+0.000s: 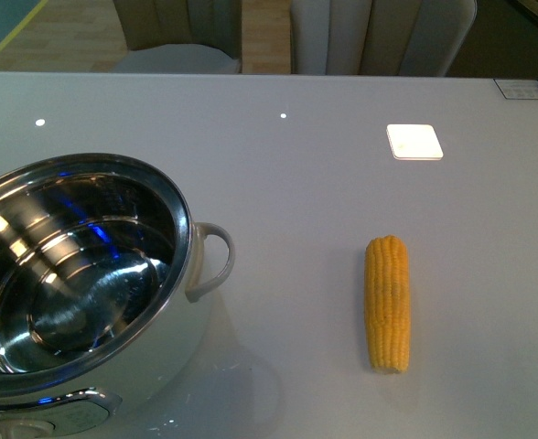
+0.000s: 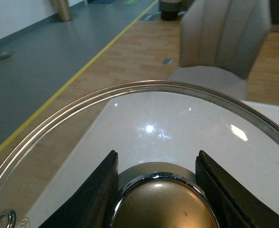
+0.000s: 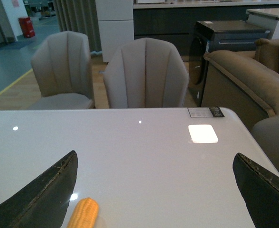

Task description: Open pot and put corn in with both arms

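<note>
The yellow husked corn cob (image 1: 387, 304) lies flat on the glossy pale-grey table (image 1: 278, 183). In the front view its long axis runs from 12 to 6 o'clock, almost straight away from the robot. I cannot tell which end is the tip. The cob sits at 3 o'clock of the large round cream-white pot with a shiny steel interior (image 1: 182, 224) and well apart from it. The pot's loop side handle (image 1: 216, 261) points to 3 o'clock, toward the cob. The pot stands open at about 8 o'clock on the table.

The left gripper (image 2: 161, 187) is clenched on the bronze-and-chrome knob (image 2: 163, 211) of the round glass lid (image 2: 149, 86), with one flat black finger against each side of the knob. The table shows through the glass.

The right gripper (image 3: 153, 190) is spread wide and holds nothing. One end of the cob (image 3: 84, 213) shows just beside one of its fingers (image 3: 44, 194); whether they touch I cannot tell. A small white square (image 1: 414, 142) of reflected light shines on the table at 12 o'clock of the cob.
</note>
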